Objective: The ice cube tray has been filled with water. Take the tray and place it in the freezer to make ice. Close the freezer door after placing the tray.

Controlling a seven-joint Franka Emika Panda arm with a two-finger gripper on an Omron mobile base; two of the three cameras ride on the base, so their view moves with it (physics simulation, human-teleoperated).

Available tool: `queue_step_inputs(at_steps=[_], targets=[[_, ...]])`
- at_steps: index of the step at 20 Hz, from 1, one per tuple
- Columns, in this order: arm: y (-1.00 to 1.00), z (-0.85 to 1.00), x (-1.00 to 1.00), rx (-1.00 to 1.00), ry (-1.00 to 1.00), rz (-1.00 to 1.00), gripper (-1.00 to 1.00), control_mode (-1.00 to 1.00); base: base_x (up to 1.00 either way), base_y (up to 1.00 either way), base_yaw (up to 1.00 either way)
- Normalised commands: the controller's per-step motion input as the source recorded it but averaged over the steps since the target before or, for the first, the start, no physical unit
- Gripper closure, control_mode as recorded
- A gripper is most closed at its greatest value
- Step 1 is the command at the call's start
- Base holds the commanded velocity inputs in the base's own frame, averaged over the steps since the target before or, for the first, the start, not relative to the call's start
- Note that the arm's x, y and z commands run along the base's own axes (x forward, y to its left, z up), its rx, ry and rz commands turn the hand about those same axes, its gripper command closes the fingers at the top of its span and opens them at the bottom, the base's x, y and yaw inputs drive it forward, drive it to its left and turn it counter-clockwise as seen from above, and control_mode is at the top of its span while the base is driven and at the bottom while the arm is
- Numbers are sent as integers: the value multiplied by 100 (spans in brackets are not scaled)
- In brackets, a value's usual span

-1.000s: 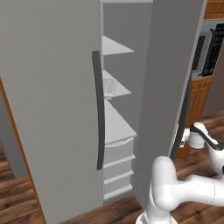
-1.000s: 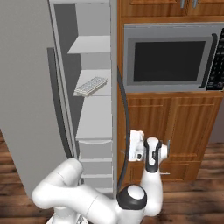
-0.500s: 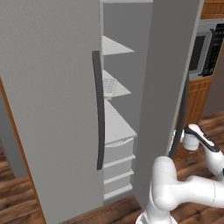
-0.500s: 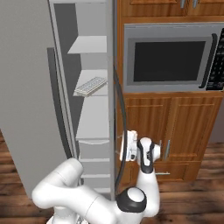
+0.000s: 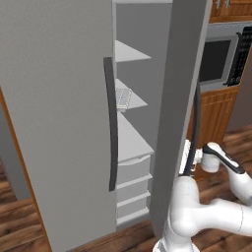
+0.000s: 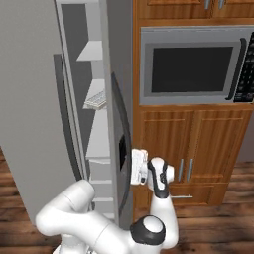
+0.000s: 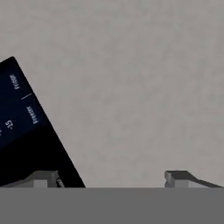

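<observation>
On the freezer door (image 7: 144, 87) the black dispenser panel (image 7: 26, 131) carries small pale lettering: one word seems to read "Fridge", another "Freezer", with "-15" beside it (the print is tilted and blurred, so this reading is unsure). The gripper (image 7: 111, 178) faces the door's grey face close up, its two dark fingertips (image 7: 179, 177) standing wide apart with nothing between them, one of them in front of the panel's lower edge. From the right base view the white arm bends up from the floor side of the door and its hand (image 6: 140, 166) sits level against the door's outer face, just beside the dispenser panel (image 6: 122, 150) and near the dark curved handle (image 6: 127, 124). The door stands partly open. The ice cube tray (image 5: 123, 98) lies flat on a white shelf (image 5: 134, 101) inside the freezer (image 5: 142, 64), behind the door and above the hand's height. A microwave (image 6: 193, 64) sits in wooden cabinets to the door's right
</observation>
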Motion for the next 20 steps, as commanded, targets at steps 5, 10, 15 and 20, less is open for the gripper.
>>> queue_step_inputs(at_steps=[5, 10, 15, 20], targets=[[67, -3, -27, -3, -14, 0, -100, -100, 0, 0, 0], [86, -1, -6, -5, -11, 0, -100, -100, 0, 0, 0], [88, 0, 0, -5, -8, -3, -100, -100, 0, 0, 0], [75, 0, 6, -4, -5, -11, -100, -100, 0, 0, 0]])
